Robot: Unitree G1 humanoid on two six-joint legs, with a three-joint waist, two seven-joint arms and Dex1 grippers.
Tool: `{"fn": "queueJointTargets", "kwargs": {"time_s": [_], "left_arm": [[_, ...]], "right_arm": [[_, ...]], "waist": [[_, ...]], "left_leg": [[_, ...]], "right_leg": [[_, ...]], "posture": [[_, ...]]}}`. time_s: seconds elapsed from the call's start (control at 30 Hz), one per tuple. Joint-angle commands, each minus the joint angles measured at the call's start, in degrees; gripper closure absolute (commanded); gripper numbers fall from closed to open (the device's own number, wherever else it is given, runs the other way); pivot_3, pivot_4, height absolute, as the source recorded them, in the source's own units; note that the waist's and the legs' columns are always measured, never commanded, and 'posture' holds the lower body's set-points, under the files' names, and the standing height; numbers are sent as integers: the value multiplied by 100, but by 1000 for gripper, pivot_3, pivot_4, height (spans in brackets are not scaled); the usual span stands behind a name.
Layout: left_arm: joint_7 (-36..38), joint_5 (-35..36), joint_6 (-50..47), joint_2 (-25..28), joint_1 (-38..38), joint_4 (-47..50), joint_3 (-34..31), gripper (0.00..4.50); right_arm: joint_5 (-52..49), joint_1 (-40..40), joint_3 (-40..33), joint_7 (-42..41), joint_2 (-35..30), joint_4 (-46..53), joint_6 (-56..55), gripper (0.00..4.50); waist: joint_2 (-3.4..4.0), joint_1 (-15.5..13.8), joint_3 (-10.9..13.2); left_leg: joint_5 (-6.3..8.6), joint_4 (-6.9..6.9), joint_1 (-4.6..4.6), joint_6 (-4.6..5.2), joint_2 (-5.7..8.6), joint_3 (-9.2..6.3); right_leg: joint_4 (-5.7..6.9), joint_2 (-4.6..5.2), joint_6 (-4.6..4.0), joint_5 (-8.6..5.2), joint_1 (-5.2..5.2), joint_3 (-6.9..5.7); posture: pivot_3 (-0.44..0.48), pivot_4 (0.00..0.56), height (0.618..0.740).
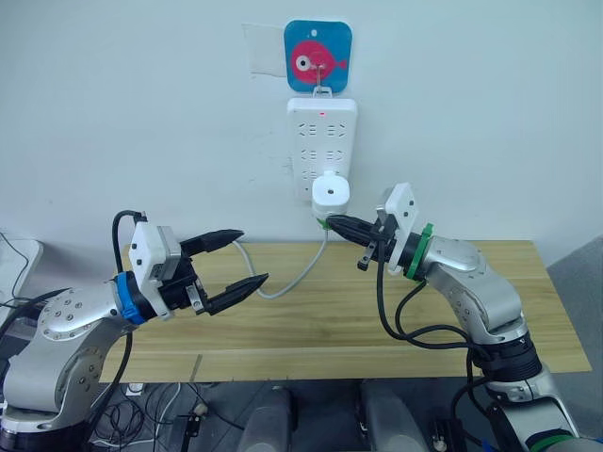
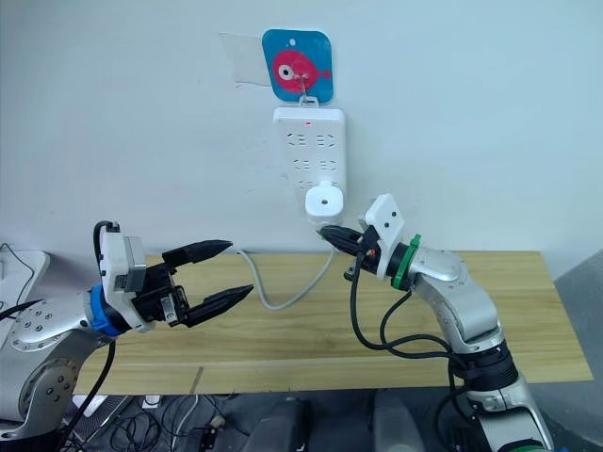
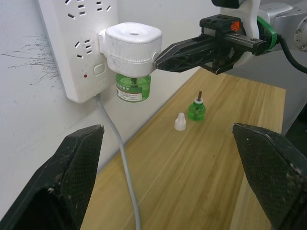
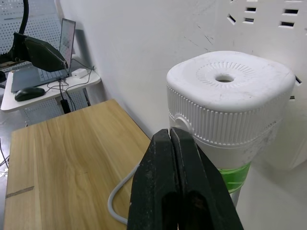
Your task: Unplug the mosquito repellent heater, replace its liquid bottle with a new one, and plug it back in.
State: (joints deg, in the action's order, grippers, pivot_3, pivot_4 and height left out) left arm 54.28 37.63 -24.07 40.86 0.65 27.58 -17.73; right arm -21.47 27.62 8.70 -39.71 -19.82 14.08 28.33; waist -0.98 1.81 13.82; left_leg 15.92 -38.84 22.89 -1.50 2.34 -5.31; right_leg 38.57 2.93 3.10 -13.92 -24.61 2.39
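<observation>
The left gripper [image 1: 234, 259] hovers over the table [image 1: 311, 320], fingers spread wide. The right gripper [image 1: 334, 224], fingers pressed together, points at the mosquito repellent heater [image 1: 331, 197], just beside its underside; the heater sits plugged into the wall-hung power strip [image 1: 320, 141].

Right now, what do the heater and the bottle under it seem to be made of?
The heater: probably matte white plastic, with moulded ribs round its cap and scuff marks. The bottle under it: clear green, probably plastic or glass; it looks translucent, with a printed label.
</observation>
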Motion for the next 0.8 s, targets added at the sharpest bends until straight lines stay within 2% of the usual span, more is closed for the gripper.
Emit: {"fn": "queueJointTargets", "kwargs": {"time_s": [0.03,0.8], "left_arm": [[-20,59,106,16,75,113,8,0],[-18,84,111,24,106,69,58,0]], "right_arm": [[-116,35,-148,20,0,259,12,4476],[-682,46,-717,965,445,477,886,4476]], "waist": [[0,1,0],[1,6,1]], "left_leg": [[0,0,0,0,0,0],[0,1,0,0,1,-5]], "right_leg": [[0,0,0,0,0,0],[1,0,0,0,2,-4]], "posture": [[23,223,740],[10,230,740]]}}
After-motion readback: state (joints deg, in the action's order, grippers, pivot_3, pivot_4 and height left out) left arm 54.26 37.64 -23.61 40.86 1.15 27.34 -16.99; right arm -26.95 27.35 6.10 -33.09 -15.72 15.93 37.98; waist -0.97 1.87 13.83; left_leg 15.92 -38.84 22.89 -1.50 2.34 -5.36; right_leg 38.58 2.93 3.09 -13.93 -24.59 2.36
